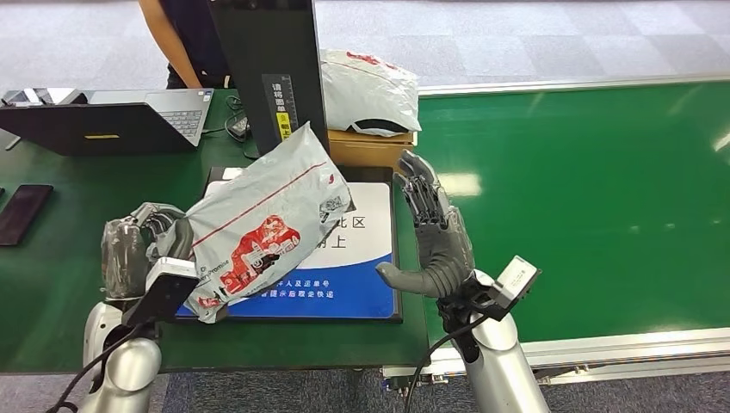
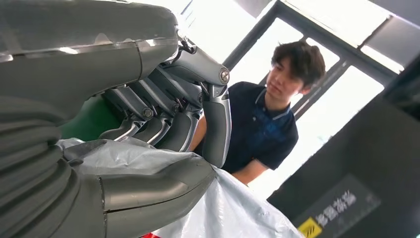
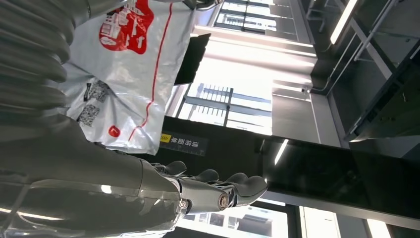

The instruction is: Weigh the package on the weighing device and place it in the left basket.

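My left hand [image 1: 142,245] grips the grey package [image 1: 262,225] by its left end and holds it tilted above the weighing pad [image 1: 366,297]; my right hand [image 1: 435,237] stands spread and empty just to the right. I think I should carry it left slowly, gripping firmly, because the soft bag may slip.

package [image 1: 262,225] hiding scale [image 1: 379,258] print, left fingers [image 1: 159,225]

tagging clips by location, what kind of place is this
Probably a parcel sorting or logistics test station: a green conveyor belt, a weighing device with a printed mat, and grey courier packages, one gripped by the left hand.
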`<move>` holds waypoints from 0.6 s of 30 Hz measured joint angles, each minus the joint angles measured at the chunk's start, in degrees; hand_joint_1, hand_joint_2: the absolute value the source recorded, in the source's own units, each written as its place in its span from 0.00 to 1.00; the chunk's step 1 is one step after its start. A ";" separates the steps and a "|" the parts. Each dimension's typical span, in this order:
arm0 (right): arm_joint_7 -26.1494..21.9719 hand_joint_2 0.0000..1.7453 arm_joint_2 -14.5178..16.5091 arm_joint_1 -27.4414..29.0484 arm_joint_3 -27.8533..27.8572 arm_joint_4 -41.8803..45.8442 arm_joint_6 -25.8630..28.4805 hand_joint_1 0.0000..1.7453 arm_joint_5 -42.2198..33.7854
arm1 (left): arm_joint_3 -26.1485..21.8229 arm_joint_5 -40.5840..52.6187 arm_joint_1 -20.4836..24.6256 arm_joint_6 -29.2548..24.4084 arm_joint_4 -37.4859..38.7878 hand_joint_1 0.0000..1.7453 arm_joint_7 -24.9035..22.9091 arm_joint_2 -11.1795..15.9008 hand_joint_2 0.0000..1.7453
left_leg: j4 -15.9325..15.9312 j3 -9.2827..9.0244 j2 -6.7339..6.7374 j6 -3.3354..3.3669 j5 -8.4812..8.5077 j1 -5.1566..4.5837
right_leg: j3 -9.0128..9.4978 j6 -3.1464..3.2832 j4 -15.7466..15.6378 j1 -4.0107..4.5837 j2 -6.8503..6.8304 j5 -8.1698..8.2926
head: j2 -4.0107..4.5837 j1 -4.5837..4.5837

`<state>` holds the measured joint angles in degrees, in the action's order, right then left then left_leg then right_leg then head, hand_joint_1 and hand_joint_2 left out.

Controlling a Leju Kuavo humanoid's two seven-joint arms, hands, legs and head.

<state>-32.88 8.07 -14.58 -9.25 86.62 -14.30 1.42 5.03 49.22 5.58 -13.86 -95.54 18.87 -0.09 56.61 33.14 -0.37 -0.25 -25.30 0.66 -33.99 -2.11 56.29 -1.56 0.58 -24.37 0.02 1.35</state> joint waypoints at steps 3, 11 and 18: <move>-0.18 1.00 -0.01 0.02 0.00 0.00 0.25 0.00 0.03 | -0.28 -0.63 0.01 -0.69 -0.14 1.00 0.03 -0.36 1.00 | 0.00 0.01 0.00 0.00 0.00 0.00 | 0.00 0.00 0.00 0.00 0.00 0.00 | 0.00 0.00; -0.37 1.00 0.00 0.01 0.00 -0.20 0.33 0.00 0.01 | -0.67 -1.03 0.02 -1.58 -0.13 1.00 0.00 -0.65 1.00 | -0.01 0.01 0.00 0.00 0.00 0.00 | 0.00 0.00 0.00 0.00 0.00 0.00 | 0.00 0.01; -0.74 1.00 0.00 0.02 -0.01 -0.33 0.46 0.00 -0.05 | -3.89 -9.05 0.32 -2.46 -0.15 1.00 2.28 -0.67 1.00 | -0.01 0.01 0.00 0.00 0.00 0.01 | 0.00 0.00 0.01 0.01 0.00 0.00 | 0.00 0.01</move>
<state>-33.62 8.07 -14.56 -9.25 86.29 -13.84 1.36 1.15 40.16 5.90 -16.33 -95.70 21.15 -0.76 56.60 33.15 -0.37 -0.25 -25.29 0.67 -34.00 -2.11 56.30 -1.55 0.58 -24.37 0.02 1.36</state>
